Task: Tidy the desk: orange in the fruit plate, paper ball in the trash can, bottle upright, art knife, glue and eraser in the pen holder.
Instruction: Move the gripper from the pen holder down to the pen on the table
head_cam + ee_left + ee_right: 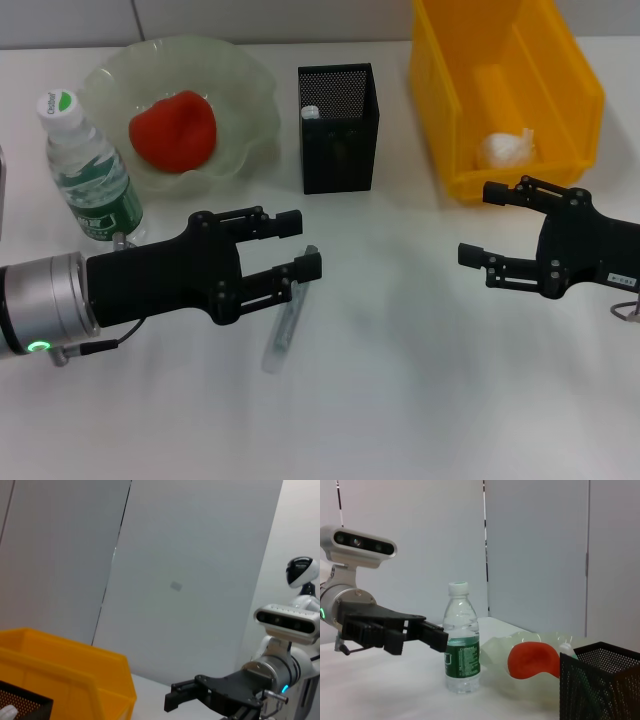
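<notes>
The orange lies in the pale green fruit plate at the back left. Beside it the bottle stands upright. A black mesh pen holder holds a white item that I cannot identify. The paper ball rests in the yellow trash can. A slim grey art knife lies on the table, partly under my left gripper, which hovers open over its far end. My right gripper is open and holds nothing, in front of the trash can. Glue and eraser are not identifiable.
The white table stretches between the two arms and toward the front edge. The pen holder stands between the plate and the trash can. In the right wrist view the bottle stands close to the plate.
</notes>
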